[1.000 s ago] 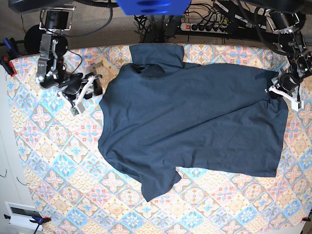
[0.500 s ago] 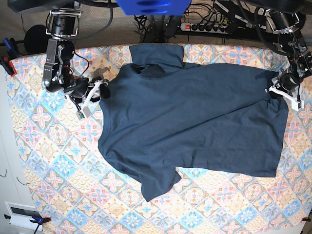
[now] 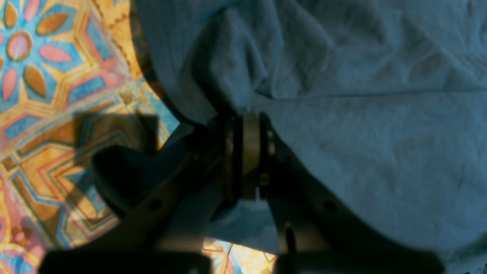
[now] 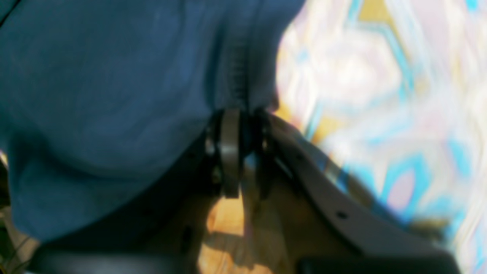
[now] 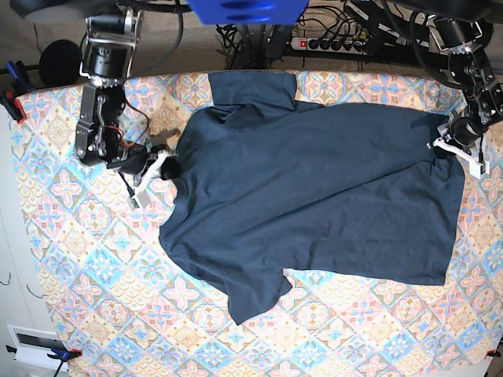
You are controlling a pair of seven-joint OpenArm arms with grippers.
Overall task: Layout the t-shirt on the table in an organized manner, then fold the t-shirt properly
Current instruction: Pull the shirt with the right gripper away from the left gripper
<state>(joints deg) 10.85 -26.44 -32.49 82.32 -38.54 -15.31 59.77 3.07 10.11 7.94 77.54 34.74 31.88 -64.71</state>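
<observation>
The dark navy t-shirt (image 5: 314, 196) lies spread out across the patterned table (image 5: 94, 259), one sleeve toward the back and one toward the front. My right gripper (image 5: 167, 169) is at the shirt's left edge. In the right wrist view that gripper (image 4: 243, 118) is shut on a stitched edge of the t-shirt (image 4: 114, 95), with the table (image 4: 361, 95) blurred beside it. My left gripper (image 5: 446, 145) holds the shirt's right edge. Close up, this gripper (image 3: 247, 121) is shut on a bunched fold of the t-shirt (image 3: 361, 133) above the table (image 3: 57, 76).
A power strip (image 5: 330, 41) and cables lie behind the table's back edge. A blue object (image 5: 244, 9) hangs at the top centre. A red clamp (image 5: 12, 102) grips the left edge. A white box (image 5: 35, 345) sits at the lower left.
My right arm moved down and to the right to the shirt's left edge, and its jaws closed on the fabric. The left arm and its grip stayed put.
</observation>
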